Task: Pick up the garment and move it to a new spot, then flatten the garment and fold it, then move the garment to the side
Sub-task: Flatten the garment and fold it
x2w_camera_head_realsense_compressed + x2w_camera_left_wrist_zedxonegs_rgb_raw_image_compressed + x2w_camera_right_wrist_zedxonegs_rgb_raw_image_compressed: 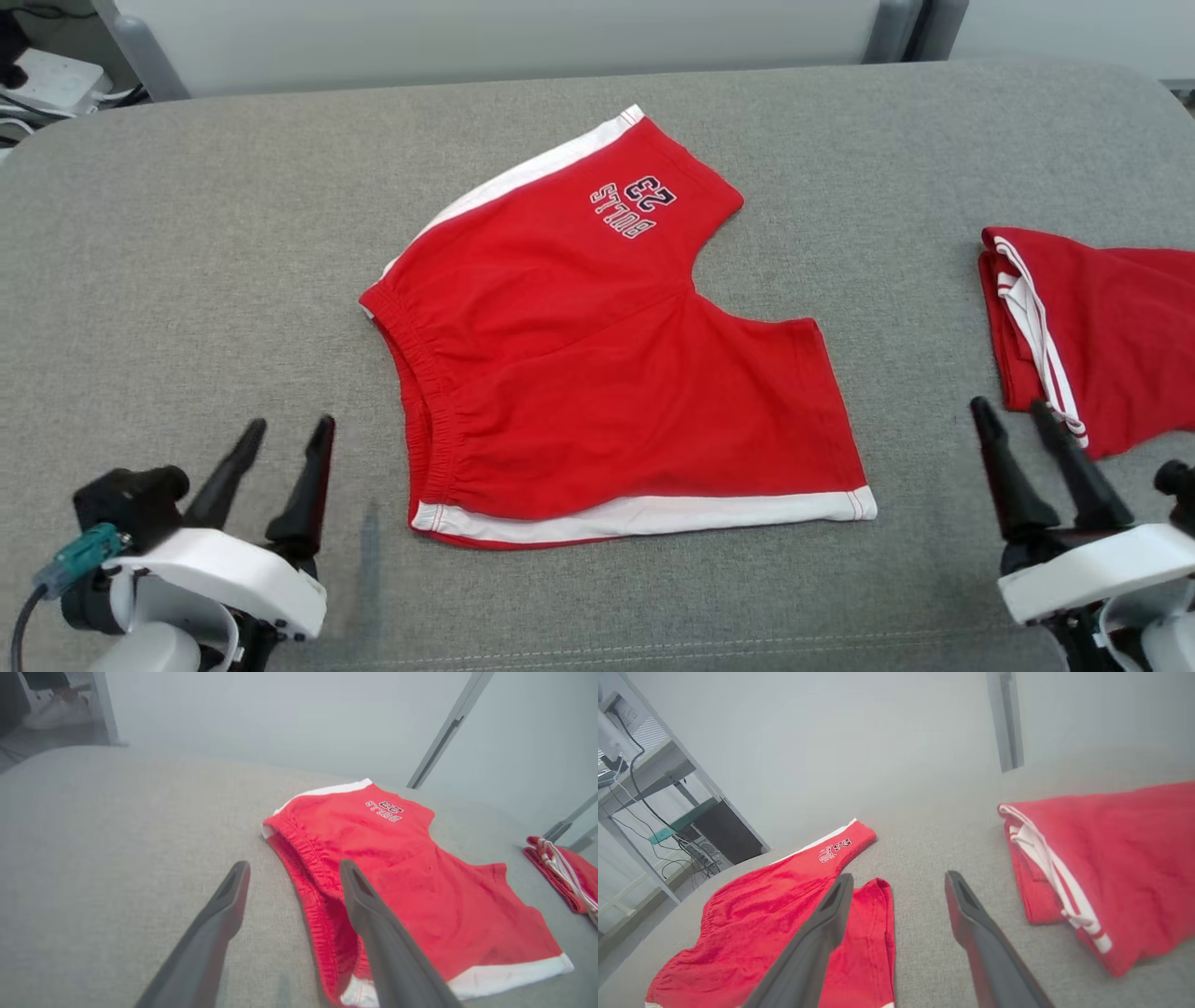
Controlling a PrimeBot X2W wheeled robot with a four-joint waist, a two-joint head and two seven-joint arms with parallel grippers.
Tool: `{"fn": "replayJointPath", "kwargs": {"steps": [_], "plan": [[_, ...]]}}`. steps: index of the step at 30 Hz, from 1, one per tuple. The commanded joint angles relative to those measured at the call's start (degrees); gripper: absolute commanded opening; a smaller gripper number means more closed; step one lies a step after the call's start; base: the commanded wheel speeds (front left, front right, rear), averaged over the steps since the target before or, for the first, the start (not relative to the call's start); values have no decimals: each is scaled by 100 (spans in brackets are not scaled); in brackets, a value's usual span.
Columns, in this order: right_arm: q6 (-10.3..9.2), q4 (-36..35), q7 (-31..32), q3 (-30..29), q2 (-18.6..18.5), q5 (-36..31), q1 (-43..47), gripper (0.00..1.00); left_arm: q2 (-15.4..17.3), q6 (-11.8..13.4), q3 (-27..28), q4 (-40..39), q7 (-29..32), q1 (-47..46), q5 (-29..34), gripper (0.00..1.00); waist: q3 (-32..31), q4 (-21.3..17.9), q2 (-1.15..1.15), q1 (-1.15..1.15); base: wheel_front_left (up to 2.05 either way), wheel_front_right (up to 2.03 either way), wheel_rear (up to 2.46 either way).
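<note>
Finds the red Bulls shorts lying flat at the middle of the grey padded surface, seemingly smoothed ready for folding, with left gripper and right gripper both spread and empty, in motion clear at either side, a folded red garment beside the right.

Light was bright, even and diffuse. A faint shadow streak marked the grey surface at seven o'clock in the head view. Wrist views looked hazy, backgrounds soft.
</note>
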Motion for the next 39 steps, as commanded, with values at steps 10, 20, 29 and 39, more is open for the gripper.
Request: {"fn": "replayJointPath", "kwargs": {"steps": [10,20,29,39], "plan": [[-15,-766,-425,-774,308,-2352,-423,100,10,845,1295,-819,-353,-312,1301,100,-471,165,0,0,0,0,0],[-15,-405,-475,-969,618,-3001,-51,100,-575,653,2038,-582,-356,639,2226,100,-727,155,0,0,0,0,0],[-15,-154,-443,-1055,801,-3119,540,100,-876,323,2128,-453,-356,1223,2720,100,-971,245,0,0,0,0,0],[-15,-219,-373,-1007,899,-3135,983,100,-1042,182,2125,-348,-356,1429,2823,100,-1090,239,0,0,0,0,0]]}}
